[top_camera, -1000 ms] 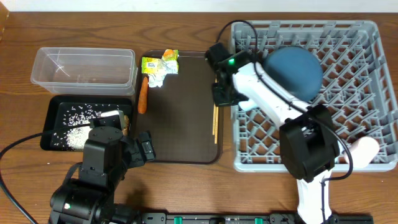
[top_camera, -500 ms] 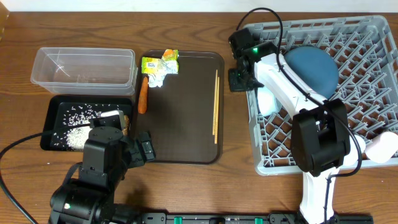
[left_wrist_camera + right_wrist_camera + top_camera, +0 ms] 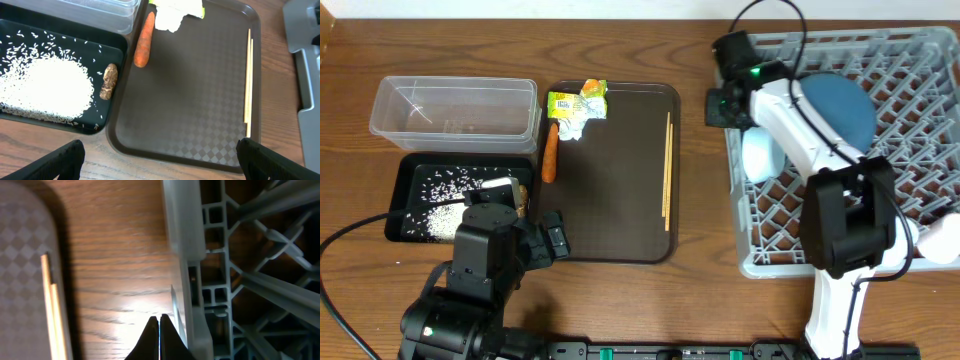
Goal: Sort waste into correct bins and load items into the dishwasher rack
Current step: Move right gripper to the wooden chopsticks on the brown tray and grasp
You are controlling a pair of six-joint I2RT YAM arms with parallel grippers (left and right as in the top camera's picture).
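The right arm is seen stretched from the near edge across the dishwasher rack to its far left corner. The right end effector is pinched fully together just beside the rack's left wall, and nothing can be made out between the tips. The left arm is parked low at the near edge, with the left end effector spread wide by the near left corner of the brown serving tray.

A strip of bare worktop is left between tray and rack. The chopsticks are lined up along the tray's right edge, with the carrot and wrapper by its far left corner.

The dark blue bowl is flipped upside down in the rack, light blue cup beside it. Rice and the brown lump are piled in the black tray, which is set against the clear tub.
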